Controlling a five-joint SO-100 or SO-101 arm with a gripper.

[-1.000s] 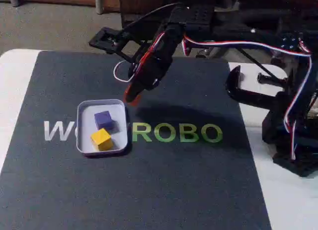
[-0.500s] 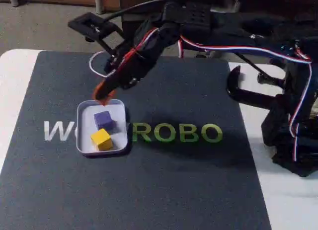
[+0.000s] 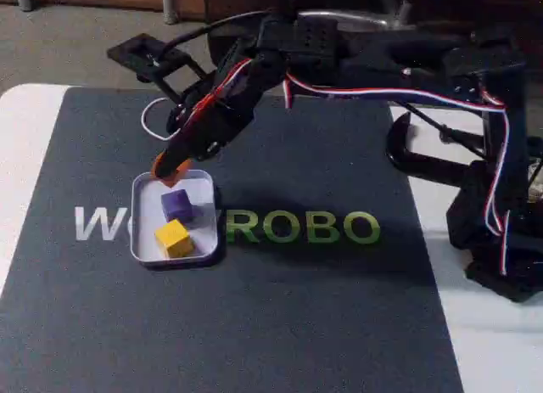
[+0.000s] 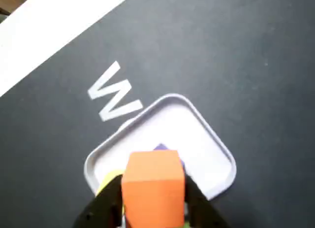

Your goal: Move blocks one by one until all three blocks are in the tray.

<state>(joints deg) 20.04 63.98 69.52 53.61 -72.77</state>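
Tray (image 3: 146,244) holding purple block (image 3: 177,205), yellow block (image 3: 173,238), orange block (image 4: 153,188) gripped above

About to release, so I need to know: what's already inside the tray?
In the fixed view the tray holds the purple block and the yellow block. The gripper holds the orange block above its far edge, covering most of both in the wrist view.

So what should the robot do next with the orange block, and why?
Probably ease it a little further over the tray and lower it before letting go. The gripper is shut on the orange block, which hangs above the tray's far rim in the fixed view. The purple block and yellow block already sit inside, so it should aim for the bare floor beside them.
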